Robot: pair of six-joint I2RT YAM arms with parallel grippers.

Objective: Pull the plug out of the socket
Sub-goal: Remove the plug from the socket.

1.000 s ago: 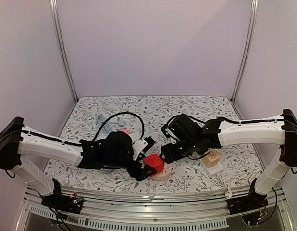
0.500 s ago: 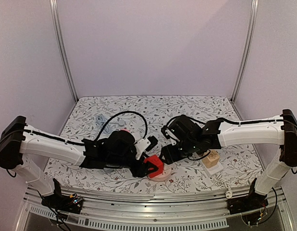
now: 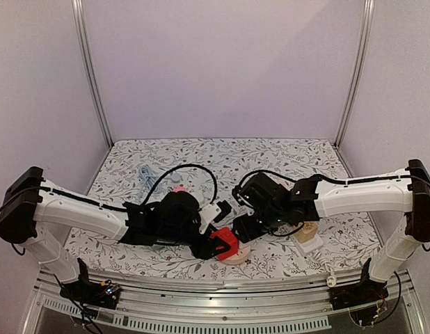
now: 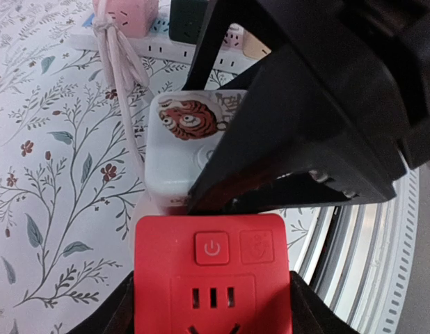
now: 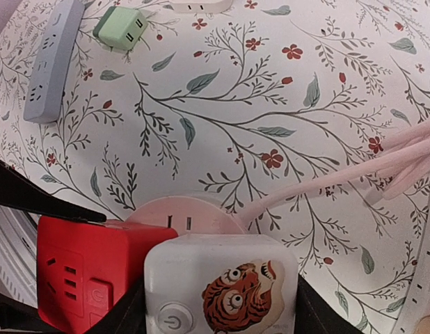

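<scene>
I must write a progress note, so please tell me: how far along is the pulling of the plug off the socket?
Done: both grasps. The left fingers clamp the red cube, and the right fingers clamp the white tiger cube.
In hand: both arms appear braced for the pull.
Left: the separation itself. Both cubes sit close against the round pink socket, with no gap visible.

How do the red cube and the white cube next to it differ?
The red cube has no sticker; the white cube carries a tiger sticker. The left gripper clasps the red cube, the right gripper the white cube. Both have a power button and sit on the round pink socket.
</scene>
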